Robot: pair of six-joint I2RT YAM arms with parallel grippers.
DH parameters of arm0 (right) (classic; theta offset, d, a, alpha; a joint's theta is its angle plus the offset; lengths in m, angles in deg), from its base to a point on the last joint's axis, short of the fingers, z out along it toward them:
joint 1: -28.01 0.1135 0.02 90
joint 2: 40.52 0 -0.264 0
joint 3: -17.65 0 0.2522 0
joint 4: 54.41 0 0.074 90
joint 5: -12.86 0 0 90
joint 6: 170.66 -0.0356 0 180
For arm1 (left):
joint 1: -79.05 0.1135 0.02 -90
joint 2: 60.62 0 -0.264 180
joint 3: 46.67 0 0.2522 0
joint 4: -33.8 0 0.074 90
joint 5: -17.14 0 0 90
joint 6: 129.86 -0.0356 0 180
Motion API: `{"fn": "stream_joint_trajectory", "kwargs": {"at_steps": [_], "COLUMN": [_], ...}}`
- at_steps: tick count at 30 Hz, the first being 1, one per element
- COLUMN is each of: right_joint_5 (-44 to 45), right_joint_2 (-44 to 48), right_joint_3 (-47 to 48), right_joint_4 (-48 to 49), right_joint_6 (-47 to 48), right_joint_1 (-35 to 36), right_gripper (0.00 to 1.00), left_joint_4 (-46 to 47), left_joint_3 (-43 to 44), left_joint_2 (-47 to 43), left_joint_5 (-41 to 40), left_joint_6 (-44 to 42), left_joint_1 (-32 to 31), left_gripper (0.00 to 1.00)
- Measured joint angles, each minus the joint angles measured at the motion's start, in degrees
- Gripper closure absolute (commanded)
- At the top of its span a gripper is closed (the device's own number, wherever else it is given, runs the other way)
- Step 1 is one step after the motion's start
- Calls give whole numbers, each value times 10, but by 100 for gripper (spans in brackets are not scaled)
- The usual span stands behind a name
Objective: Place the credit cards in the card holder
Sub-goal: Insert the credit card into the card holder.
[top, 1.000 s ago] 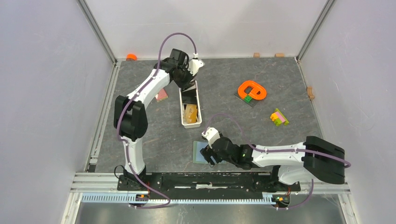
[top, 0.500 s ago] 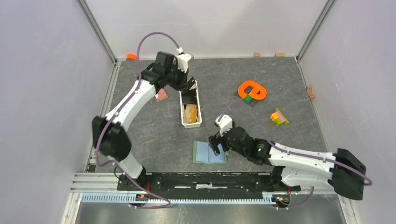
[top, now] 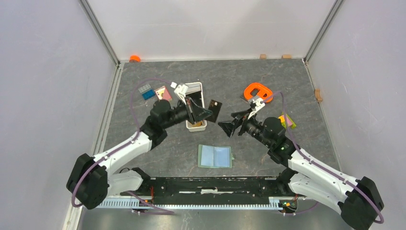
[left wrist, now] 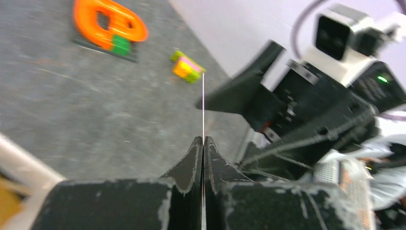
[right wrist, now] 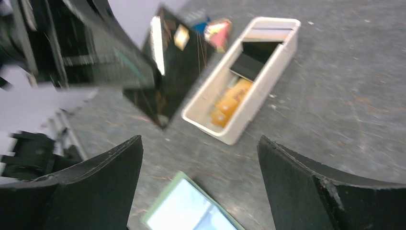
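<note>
My left gripper [top: 200, 113] is shut on a black credit card [top: 214, 110] and holds it in the air just right of the white tray. In the left wrist view the black credit card [left wrist: 203, 103] shows edge-on, clamped at my left gripper [left wrist: 203, 142]. My right gripper [top: 230, 122] hangs open a short way right of it, facing the card without touching it. From the right wrist the black credit card [right wrist: 167, 72] hangs ahead of my open right gripper [right wrist: 199, 141]. The card holder [top: 215, 156] lies open flat, pale blue inside up. More credit cards, one orange [right wrist: 230, 103] and one black [right wrist: 249, 63], lie in the tray.
The long white tray [top: 203, 106] stands left of the held card. An orange ring toy [top: 257, 91] and a yellow-pink-green block [top: 286, 120] sit at the right. Small blue [top: 145, 91] and red [top: 163, 92] pieces lie at the back left.
My left gripper lifted the black card out of the tray's far end and carried it nearer and to the right. My right gripper rose off the card holder and turned toward the card.
</note>
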Motion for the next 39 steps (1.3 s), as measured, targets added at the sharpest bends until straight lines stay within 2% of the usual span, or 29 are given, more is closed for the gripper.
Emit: {"fn": "stream_joint_trajectory", "kwargs": {"at_steps": [4,9,13,19,24,32,33,37,39], "right_joint_5": [-54,-83,-96,-108,-123,-144,-145,-147,-141], "right_joint_2": [10,25,36,41,31,11,11,16,26], "right_joint_3": [-27,-37,-47,-70,-70,-71,-71,-71,-71], "right_joint_4": [85,139,178,224,254,283,283,274,248], "right_joint_6": [-51,-79,-99,-123,-139,-161,-162,-163,-153], "right_joint_1": [-13,-14,-14,-14,-15,-18,-18,-18,-17], "right_gripper": [16,38,42,58,65,97,100,100,100], "left_joint_4": [127,221,271,303,314,326,327,317,286], "left_joint_3": [-72,-98,-118,-136,-139,-152,-153,-154,-154], "left_joint_2": [-19,-27,-36,-38,-38,-38,-38,-38,-42], "left_joint_5": [-21,-49,-72,-87,-89,-90,-90,-89,-89], "left_joint_6": [78,124,143,157,163,172,173,171,165], "left_joint_1": [-67,-110,-120,-122,-125,-127,-127,-127,-128], "left_gripper": [98,98,98,98,98,97,92,43,29]}}
